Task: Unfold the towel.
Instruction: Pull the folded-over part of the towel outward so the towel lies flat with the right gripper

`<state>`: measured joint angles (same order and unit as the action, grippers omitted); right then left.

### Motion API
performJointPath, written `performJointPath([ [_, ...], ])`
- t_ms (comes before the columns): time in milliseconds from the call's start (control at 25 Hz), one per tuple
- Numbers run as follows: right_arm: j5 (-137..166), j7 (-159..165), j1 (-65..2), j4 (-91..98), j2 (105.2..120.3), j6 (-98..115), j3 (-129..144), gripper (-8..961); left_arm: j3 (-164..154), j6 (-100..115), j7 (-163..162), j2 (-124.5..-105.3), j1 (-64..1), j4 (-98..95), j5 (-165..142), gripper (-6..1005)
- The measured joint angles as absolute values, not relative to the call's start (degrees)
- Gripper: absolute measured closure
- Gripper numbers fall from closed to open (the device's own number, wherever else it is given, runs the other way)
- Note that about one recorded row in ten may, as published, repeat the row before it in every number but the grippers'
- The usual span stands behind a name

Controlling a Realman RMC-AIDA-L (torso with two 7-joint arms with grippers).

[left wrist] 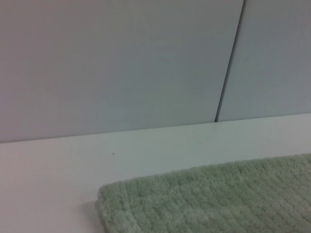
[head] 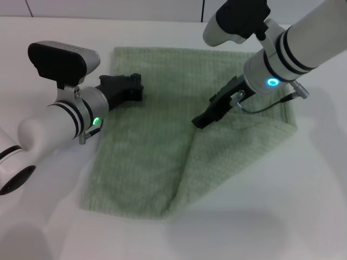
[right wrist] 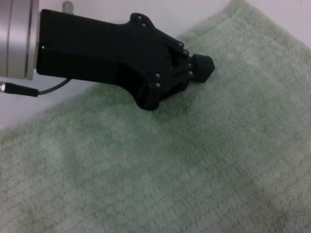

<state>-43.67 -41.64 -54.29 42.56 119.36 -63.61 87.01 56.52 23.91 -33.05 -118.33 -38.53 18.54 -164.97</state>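
The pale green towel lies on the white table. Its right part is folded over along a diagonal crease that runs from mid-towel to the front edge. My right gripper is low over the towel's middle, at the top end of that crease, shut on the folded flap's corner. My left gripper rests on the towel at its left edge near the far corner. It also shows in the right wrist view, fingers together and tip on the cloth. The left wrist view shows only the towel's far corner.
The white table extends around the towel. A pale wall with a vertical seam stands behind the table's far edge. A cable hangs from my right wrist above the flap.
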Motion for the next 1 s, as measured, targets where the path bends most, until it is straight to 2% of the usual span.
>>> performJointPath([
  [600, -44.28, -42.56, -55.74, 38.66, 119.44, -62.53, 87.01, 287, 56.42, 23.99, -33.05, -118.29, -38.53, 18.75, -164.97, 994],
  [1000, -44.52, -42.98, -56.63, 37.17, 119.45, -62.91, 87.01, 441, 56.59, 24.01, -33.05, -118.21, -38.25, 19.16, -164.97, 995],
])
